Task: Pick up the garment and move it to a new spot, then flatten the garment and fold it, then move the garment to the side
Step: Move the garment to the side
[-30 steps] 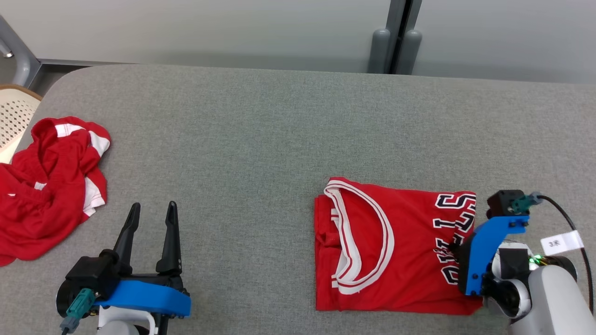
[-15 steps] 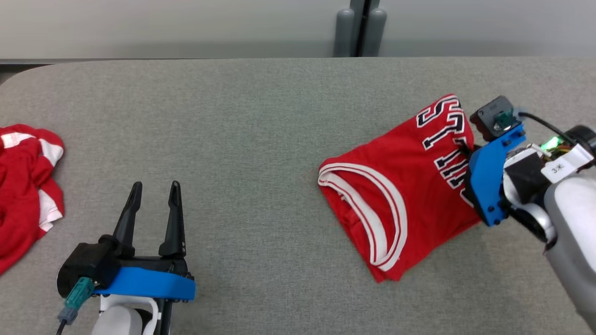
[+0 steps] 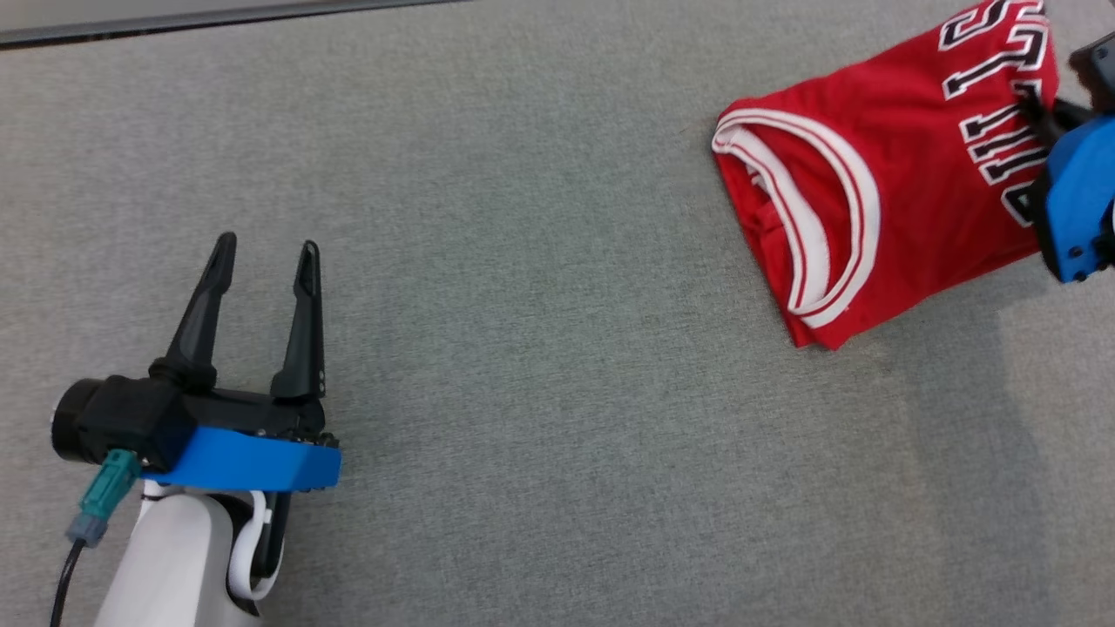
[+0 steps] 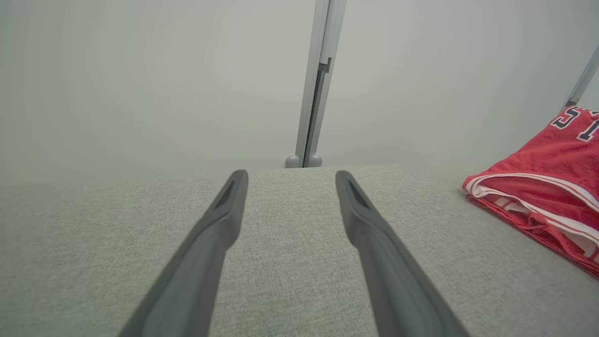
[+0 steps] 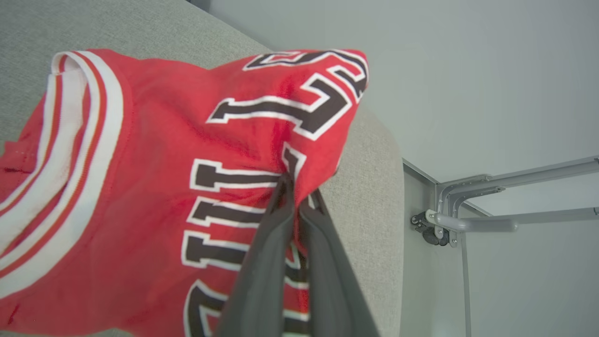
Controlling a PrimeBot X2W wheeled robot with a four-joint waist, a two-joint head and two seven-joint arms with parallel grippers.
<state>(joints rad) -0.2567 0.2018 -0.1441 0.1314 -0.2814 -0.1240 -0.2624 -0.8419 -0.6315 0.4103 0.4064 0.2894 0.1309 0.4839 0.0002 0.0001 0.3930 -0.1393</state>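
The garment (image 3: 880, 174) is a folded red jersey with white trim and dark lettering, lying at the far right of the grey table (image 3: 557, 418). My right gripper (image 3: 1030, 103) is shut on its lettered edge, the fabric pinched between the two fingers. In the right wrist view the garment (image 5: 140, 164) bunches up where the right gripper (image 5: 298, 186) grips it. My left gripper (image 3: 266, 246) hovers open over bare table at the lower left with nothing between its fingers. The left wrist view has the left gripper (image 4: 290, 175) open and the garment (image 4: 538, 196) off to the right.
The table's far edge (image 3: 174, 19) runs along the top left. In the right wrist view the table's rounded end (image 5: 379, 196) lies close beside the garment, with a grey metal frame (image 5: 468, 220) beyond it. A grey post (image 4: 318, 93) stands behind the table.
The right gripper has shut on the garment's lettered edge and dragged it away and to the right, turning it. The head camera has swung, so the whole picture shifted. The left gripper stays open.
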